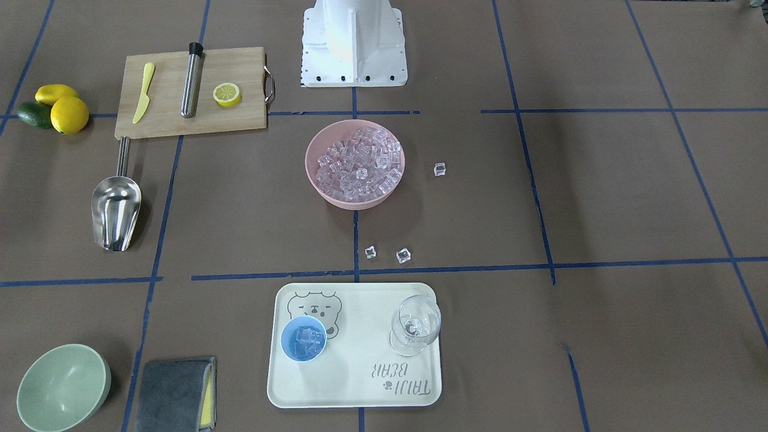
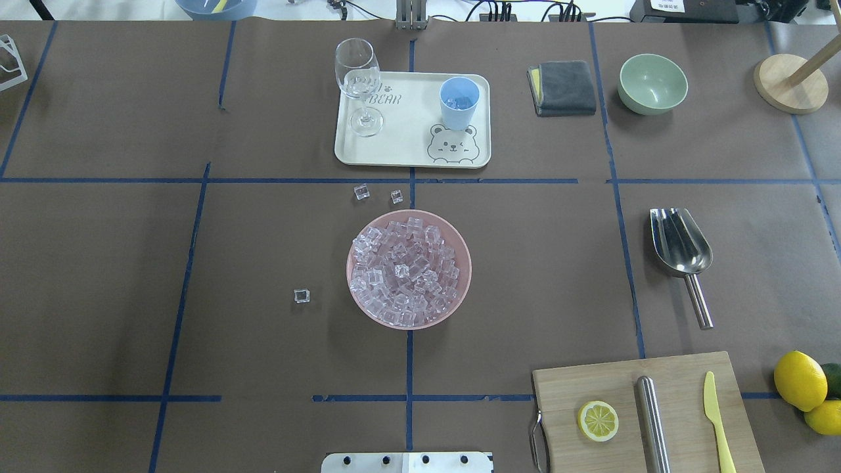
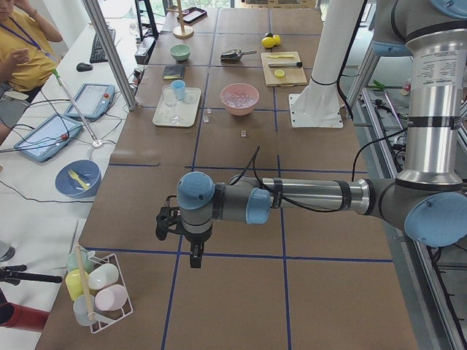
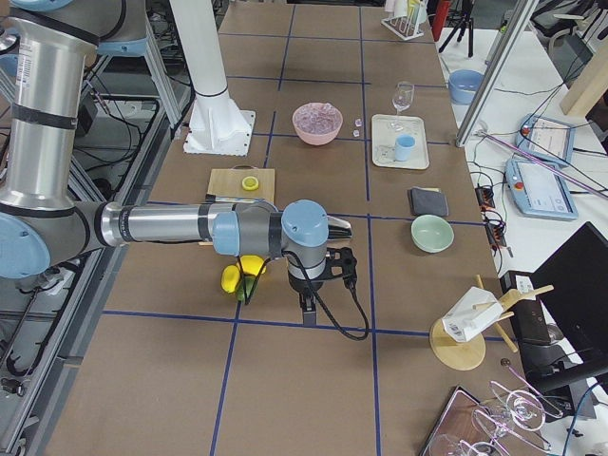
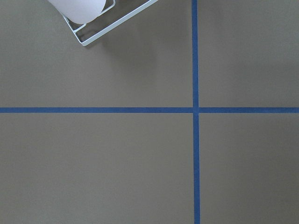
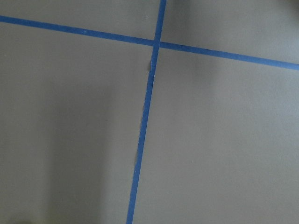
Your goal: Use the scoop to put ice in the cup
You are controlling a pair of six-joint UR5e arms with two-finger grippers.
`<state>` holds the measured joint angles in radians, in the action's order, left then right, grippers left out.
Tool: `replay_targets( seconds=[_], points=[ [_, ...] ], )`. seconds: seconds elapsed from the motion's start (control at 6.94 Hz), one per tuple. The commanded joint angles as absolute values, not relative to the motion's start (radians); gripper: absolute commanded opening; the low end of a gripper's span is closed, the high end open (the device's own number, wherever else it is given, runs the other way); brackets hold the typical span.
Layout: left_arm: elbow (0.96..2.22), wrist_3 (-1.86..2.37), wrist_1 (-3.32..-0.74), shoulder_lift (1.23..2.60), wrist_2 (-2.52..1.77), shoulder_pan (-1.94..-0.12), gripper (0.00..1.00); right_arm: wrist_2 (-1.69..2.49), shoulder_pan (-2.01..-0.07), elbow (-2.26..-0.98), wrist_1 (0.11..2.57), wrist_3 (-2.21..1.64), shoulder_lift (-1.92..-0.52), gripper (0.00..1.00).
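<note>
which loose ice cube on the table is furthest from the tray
The lone cube beside the pink bowl; the other two lie together between bowl and tray.

The table (image 1: 600, 198) is covered in brown paper and crossed by a grid of blue tape lines. The ice (image 1: 359, 162) is clear, heaped in a pink bowl (image 1: 354, 204). The cup (image 2: 458, 118) is coloured light blue. The tray (image 1: 360, 336) is cream, printed with a grey bear outline and grey lettering. The scoop (image 1: 116, 210) is finished in shiny silver steel. Also noted: a pale green bowl (image 1: 60, 389), a grey cloth (image 1: 174, 396) edged in yellow, a yellow knife (image 1: 143, 93) on a pale wood board (image 1: 240, 120).
</note>
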<state>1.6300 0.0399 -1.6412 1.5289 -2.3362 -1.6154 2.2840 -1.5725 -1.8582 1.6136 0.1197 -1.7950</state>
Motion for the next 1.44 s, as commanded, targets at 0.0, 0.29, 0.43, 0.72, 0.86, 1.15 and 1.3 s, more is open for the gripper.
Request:
replay_targets(
  seconds=[0.0,0.29,0.43,0.72,0.86,1.15,1.3],
  points=[
    [1.629,0.040,-1.643,1.511,-2.398,-1.614,1.00,2.286,-1.537,-1.819,1.614,0.117,-1.795,1.00],
    [1.629,0.040,-1.643,1.511,-2.398,-1.611,1.00,2.286,-1.529,-1.796,1.612,0.117,-1.795,1.00],
    [1.629,0.040,-1.644,1.511,-2.398,-1.611,1.00,2.286,-1.529,-1.796,1.612,0.118,-1.795,1.00],
    [1.631,0.040,-1.644,1.511,-2.399,-1.597,1.00,2.286,-1.529,-1.796,1.612,0.120,-1.795,1.00],
    [1.631,0.040,-1.644,1.511,-2.399,-1.595,1.00,2.286,-1.529,-1.796,1.612,0.120,-1.795,1.00],
    [1.631,0.040,-1.644,1.511,-2.399,-1.595,1.00,2.295,-1.529,-1.796,1.612,0.120,-1.795,1.00],
    [1.631,0.040,-1.644,1.511,-2.399,-1.592,1.00,2.295,-1.529,-1.795,1.612,0.120,-1.796,1.00]
  ],
)
